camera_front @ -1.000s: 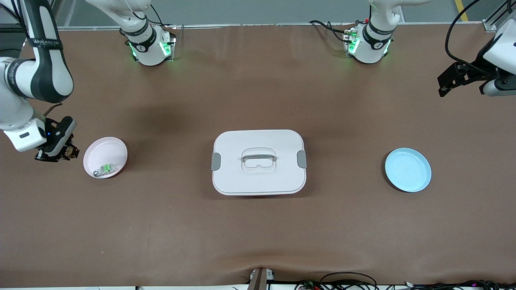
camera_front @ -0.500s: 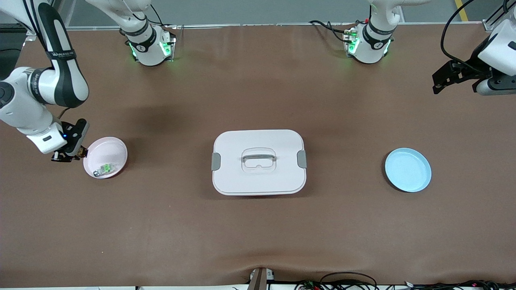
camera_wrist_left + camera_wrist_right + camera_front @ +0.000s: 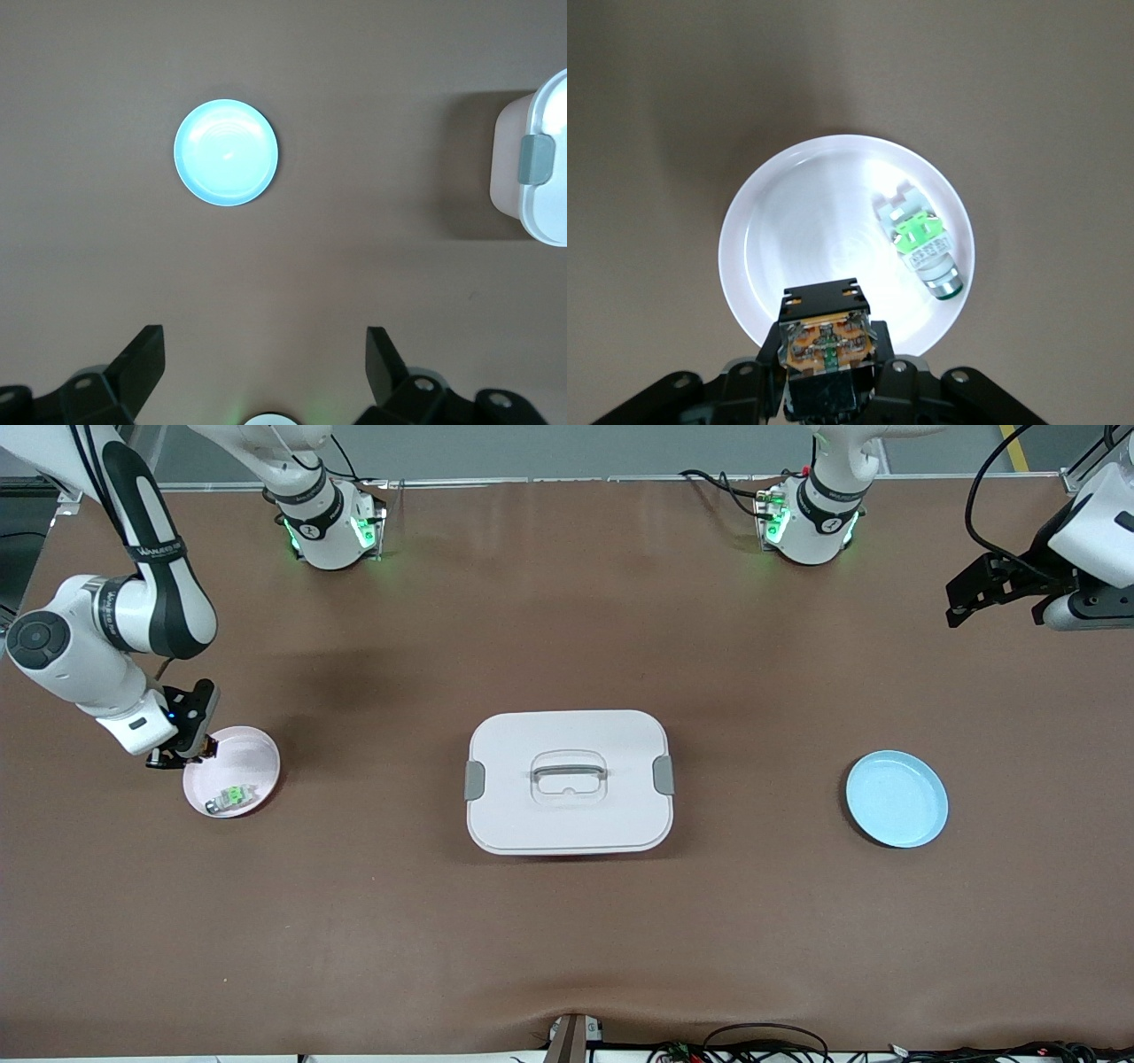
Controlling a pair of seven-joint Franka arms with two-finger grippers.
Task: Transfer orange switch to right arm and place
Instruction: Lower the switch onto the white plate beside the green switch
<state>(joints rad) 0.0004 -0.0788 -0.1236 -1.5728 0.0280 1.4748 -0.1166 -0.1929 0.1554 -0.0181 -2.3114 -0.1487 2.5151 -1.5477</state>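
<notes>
The right tool [image 3: 182,757] is pinching the orange switch [image 3: 827,343], a small black block with an orange middle. You will find it over the rim of the pink plate [image 3: 257,757], on the side toward the right arm's end of the worktop [image 3: 567,921]. The right wrist view confirms this: the switch sits between the fingers above the edge of the plate.

The plate already holds a green-and-white component [image 3: 232,795], lying on its side in the part of the plate nearer the front camera. It is apart from the held switch.

The left tool [image 3: 970,598] hangs spread and empty over the left arm's end of the worktop, well apart from the blue plate [image 3: 897,799]. That arm is waiting. The white lidded box [image 3: 567,781] stands at the middle of the worktop, between the two plates, its lid on.

Judgement: the pick appears complete, since the switch is in the right arm's grip, and the step in hand is the placing. The next move calls for you to carry the switch inward over bare plate floor, lower it, and only then spread the fingers.

Risk noted: a release at the present spot could drop the switch on the rim and tip it onto the worktop. Keep clear of the green-and-white component when lowering.
</notes>
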